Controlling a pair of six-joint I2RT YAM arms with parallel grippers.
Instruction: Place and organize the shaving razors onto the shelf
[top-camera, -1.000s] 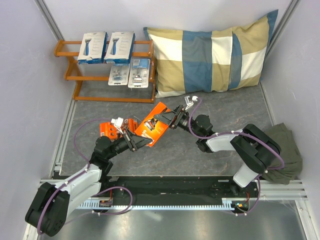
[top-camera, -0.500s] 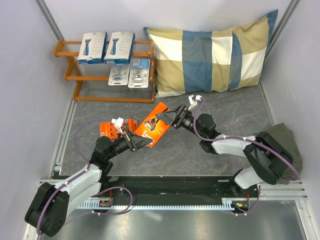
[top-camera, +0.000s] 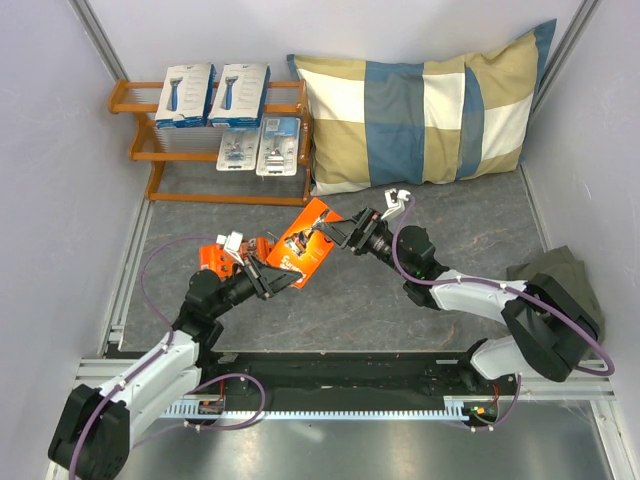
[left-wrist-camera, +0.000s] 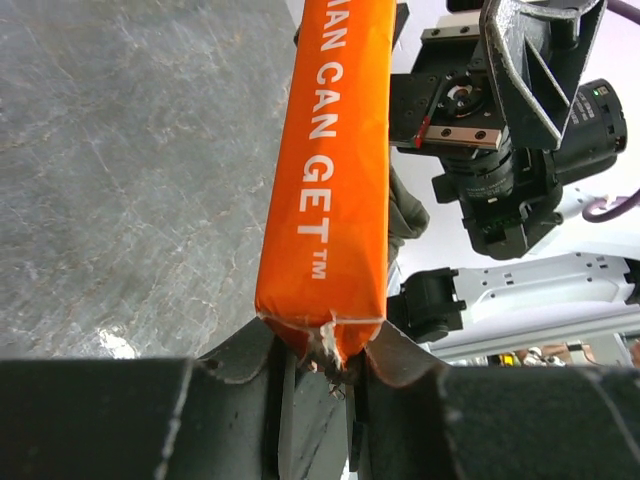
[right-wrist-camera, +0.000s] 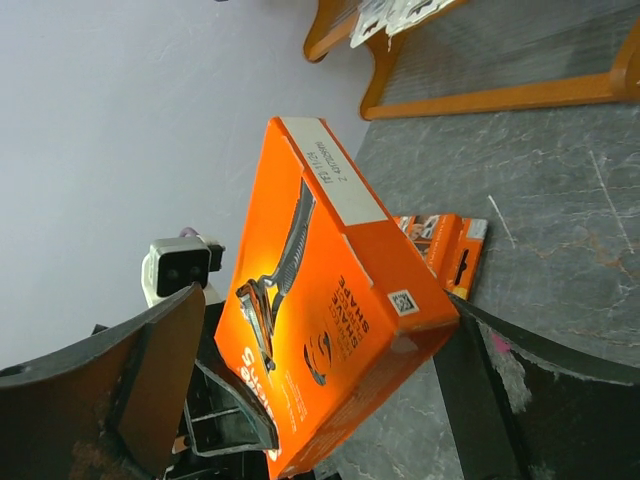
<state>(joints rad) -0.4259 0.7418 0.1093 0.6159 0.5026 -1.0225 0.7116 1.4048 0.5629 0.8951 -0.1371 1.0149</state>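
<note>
In the top view my left gripper (top-camera: 272, 278) is shut on the lower end of an orange razor pack (top-camera: 300, 252), which it holds tilted above the floor. The left wrist view shows the jaws (left-wrist-camera: 325, 355) pinching that pack's torn bottom edge (left-wrist-camera: 325, 180). My right gripper (top-camera: 335, 232) stands open around the pack's other end; its fingers (right-wrist-camera: 140, 390) flank the pack (right-wrist-camera: 330, 330) with a gap. A second orange pack (top-camera: 215, 258) lies flat behind the left gripper. The shelf (top-camera: 135, 140) holds two white boxes (top-camera: 185, 95) on top and two blister packs (top-camera: 257, 148) below.
A blue-and-beige checked pillow (top-camera: 430, 110) leans against the back wall right of the shelf. A green cloth (top-camera: 565, 290) lies at the right edge. Walls close in on both sides.
My right gripper has opened its jaws off the orange pack and turned a little. The left gripper and the pack have barely moved.
</note>
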